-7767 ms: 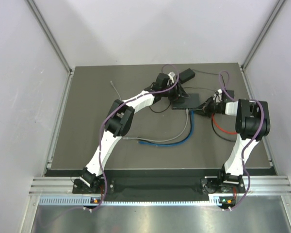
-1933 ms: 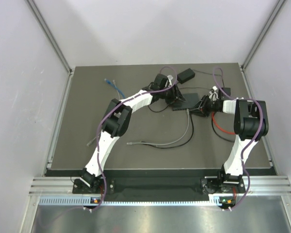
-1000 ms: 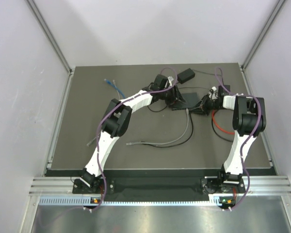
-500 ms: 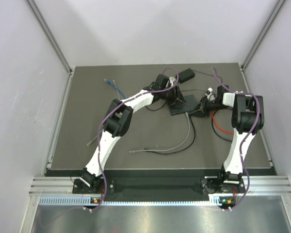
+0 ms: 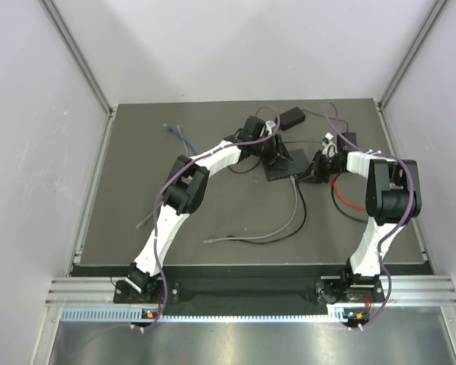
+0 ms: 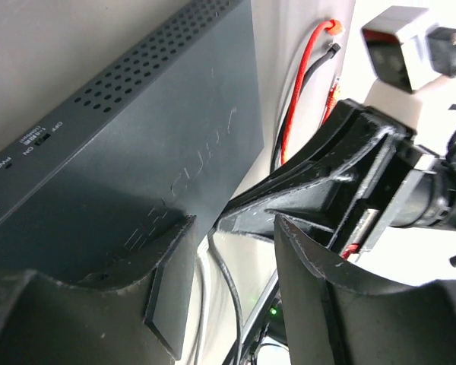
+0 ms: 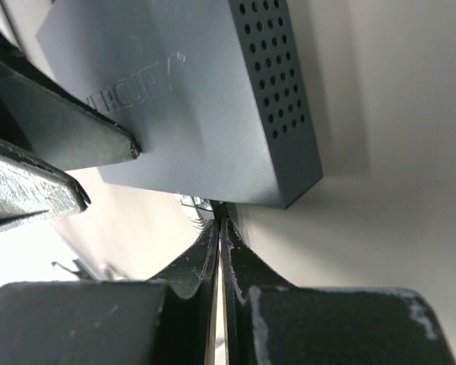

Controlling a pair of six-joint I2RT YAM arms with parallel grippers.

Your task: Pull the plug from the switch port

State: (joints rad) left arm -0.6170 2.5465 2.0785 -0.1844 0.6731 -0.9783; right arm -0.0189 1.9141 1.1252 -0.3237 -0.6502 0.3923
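The switch [image 5: 283, 165] is a flat dark grey box lying skewed at the back middle of the mat. It also shows in the left wrist view [image 6: 137, 144] and in the right wrist view [image 7: 190, 91]. My left gripper [image 5: 275, 154] is open over the switch. In its wrist view [image 6: 232, 224], one finger [image 6: 167, 262] rests on the switch's top and the other hangs past its edge. My right gripper [image 5: 313, 169] sits at the switch's socket edge. In its wrist view [image 7: 219, 222], it is shut on nothing beside a clear plug [image 7: 191, 202].
Grey and black cables [image 5: 292, 213] trail from the switch toward the near side. A red cable [image 5: 340, 196] loops under the right arm. A loose blue cable [image 5: 178, 137] lies at the far left. A black adapter block [image 5: 292, 116] sits behind the switch.
The blue cable has left the switch and now lies at the far left. The switch has turned askew. The right gripper and the trailing cables have shifted slightly.
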